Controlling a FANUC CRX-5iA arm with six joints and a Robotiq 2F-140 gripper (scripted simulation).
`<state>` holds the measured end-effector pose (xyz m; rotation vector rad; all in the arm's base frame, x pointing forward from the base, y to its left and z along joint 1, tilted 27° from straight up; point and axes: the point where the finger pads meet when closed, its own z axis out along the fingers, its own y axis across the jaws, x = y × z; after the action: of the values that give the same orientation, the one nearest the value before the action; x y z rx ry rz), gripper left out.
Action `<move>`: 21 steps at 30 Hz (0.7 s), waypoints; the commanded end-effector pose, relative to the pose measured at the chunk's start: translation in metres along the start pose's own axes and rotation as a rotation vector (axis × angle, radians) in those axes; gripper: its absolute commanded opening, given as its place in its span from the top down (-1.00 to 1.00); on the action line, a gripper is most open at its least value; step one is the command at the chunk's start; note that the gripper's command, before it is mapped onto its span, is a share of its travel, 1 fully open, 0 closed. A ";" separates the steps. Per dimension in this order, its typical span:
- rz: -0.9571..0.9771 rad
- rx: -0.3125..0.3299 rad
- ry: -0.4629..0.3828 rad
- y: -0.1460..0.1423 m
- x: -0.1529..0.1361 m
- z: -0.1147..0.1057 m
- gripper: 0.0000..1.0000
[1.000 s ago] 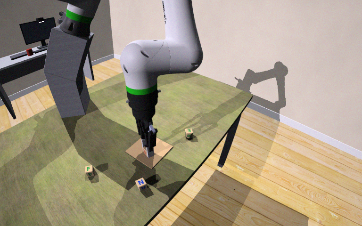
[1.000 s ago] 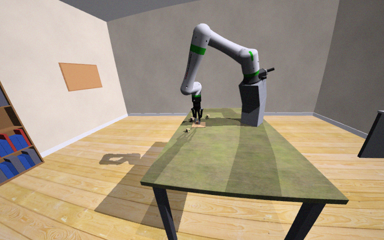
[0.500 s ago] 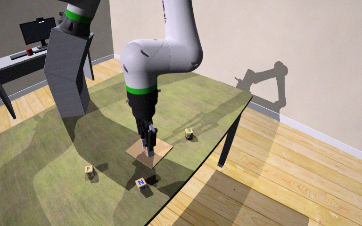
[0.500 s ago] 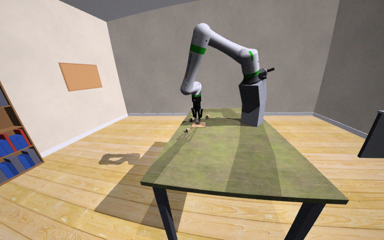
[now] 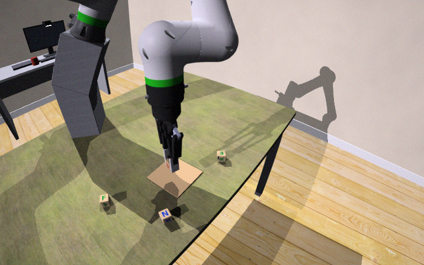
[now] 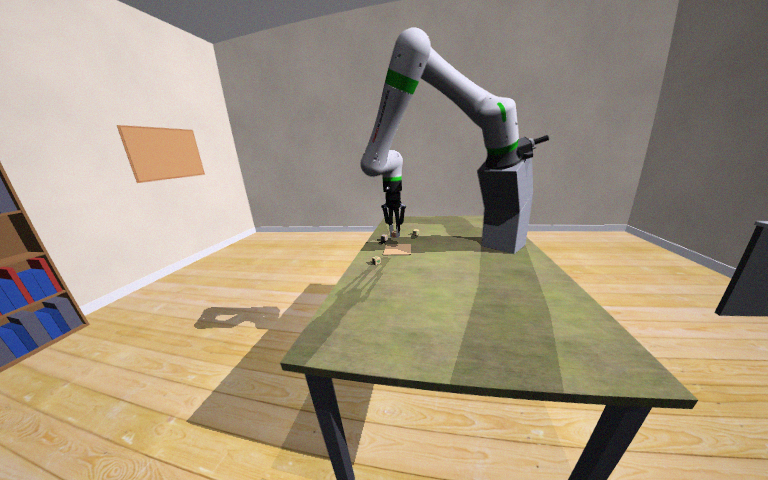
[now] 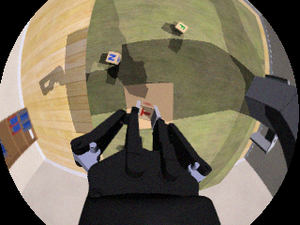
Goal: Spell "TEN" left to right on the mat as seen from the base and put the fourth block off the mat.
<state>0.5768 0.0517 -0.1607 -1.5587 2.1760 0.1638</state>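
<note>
My gripper (image 5: 170, 164) (image 6: 394, 233) (image 7: 145, 108) is shut on the T block (image 5: 168, 164) (image 7: 145, 112), red letter up, and holds it above the mat (image 5: 187, 171) (image 6: 398, 250) (image 7: 164, 94). The mat lies flat. The N block (image 5: 165, 214) (image 6: 384, 238) (image 7: 112, 57), blue letter up, lies off the mat near the table edge. The E block (image 5: 221, 156) (image 6: 376, 260), green, lies off the mat on the other side; the gripper hides it in the wrist view. The F block (image 5: 104, 200) (image 6: 415, 232) (image 7: 181, 27), green letter up, lies off the mat.
The robot's pedestal (image 5: 78, 87) (image 6: 504, 209) stands on the green table (image 5: 72, 231) (image 6: 453, 316). The table's long edge runs beside the N and E blocks. A desk with a monitor (image 5: 43, 36) and a bookshelf (image 6: 33, 294) stand away from the table.
</note>
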 end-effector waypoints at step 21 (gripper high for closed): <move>-0.181 -0.001 0.002 0.019 -0.038 -0.038 0.68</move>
<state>0.5615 0.0592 -0.1203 -1.6577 2.0999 0.1374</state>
